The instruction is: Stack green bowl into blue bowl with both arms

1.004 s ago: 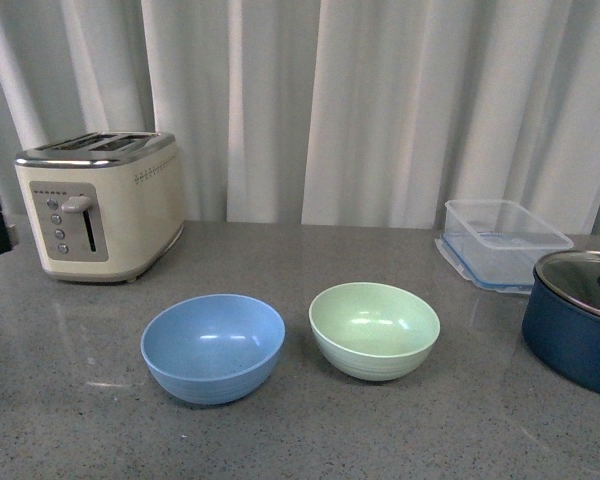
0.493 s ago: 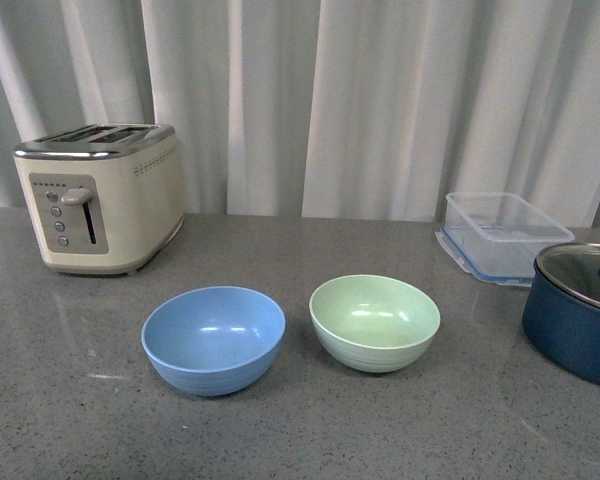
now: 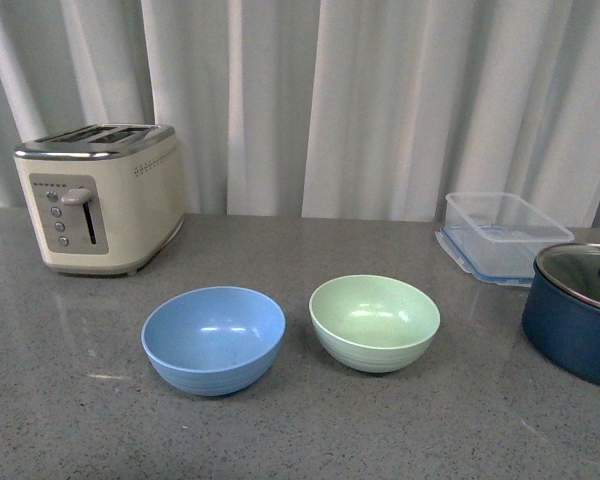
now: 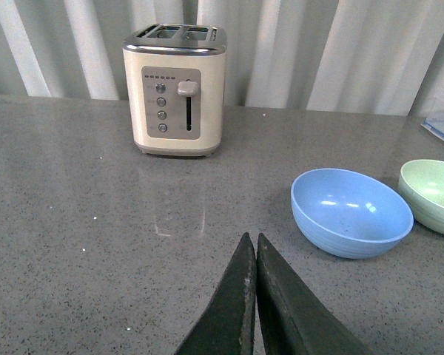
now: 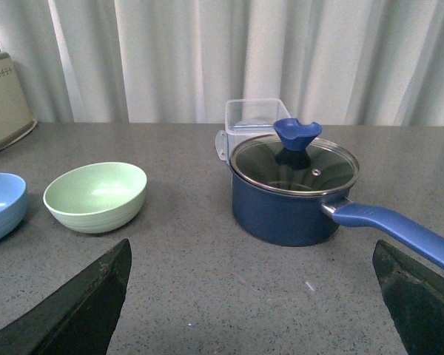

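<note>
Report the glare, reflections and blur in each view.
Front view: soft, even light, small highlights inside the light blue round bowl and pale green round bowl. Left wrist view: the cream toaster mirrors faintly in the glossy grey countertop. Right wrist view: the navy pot's glass lid shows pale reflections.

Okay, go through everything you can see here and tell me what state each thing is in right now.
blue bowl: upright, empty.
green bowl: upright, empty, not yet stacked.
toaster: lever up, nothing sticking out.
clear container: uncovered, looks empty.
navy pot: covered by its glass lid.
left gripper: shut, holding nothing.
right gripper: open, holding nothing.
</note>
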